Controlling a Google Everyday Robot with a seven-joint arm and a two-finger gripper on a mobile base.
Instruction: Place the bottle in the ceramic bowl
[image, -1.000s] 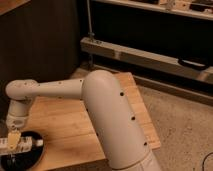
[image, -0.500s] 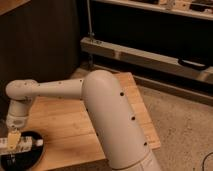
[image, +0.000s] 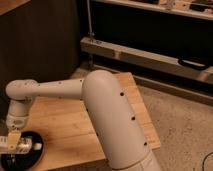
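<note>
Camera view: single elevated view of a pale wooden tabletop (image: 65, 130).
Bowl: round, shallow, glossy black ceramic bowl (image: 31, 156) at the table's near-left corner.
Bottle: small whitish plastic bottle (image: 21, 145) lying across the bowl, narrow cap pointing right.
Gripper: cream two-finger gripper (image: 11, 140) directly over the bowl, at the bottle's left end; jaw state cannot be told.
Progress: bottle appears inside the bowl; whether it has been released cannot be told, withdrawal seemingly left.
Writing: none legible on the label.

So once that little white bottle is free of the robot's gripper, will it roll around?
Probably not far. The bottle lies on its side over the black ceramic bowl, below the gripper, so the rim would likely catch it. It looks like small plastic, so probably light and unlikely to break.
</note>
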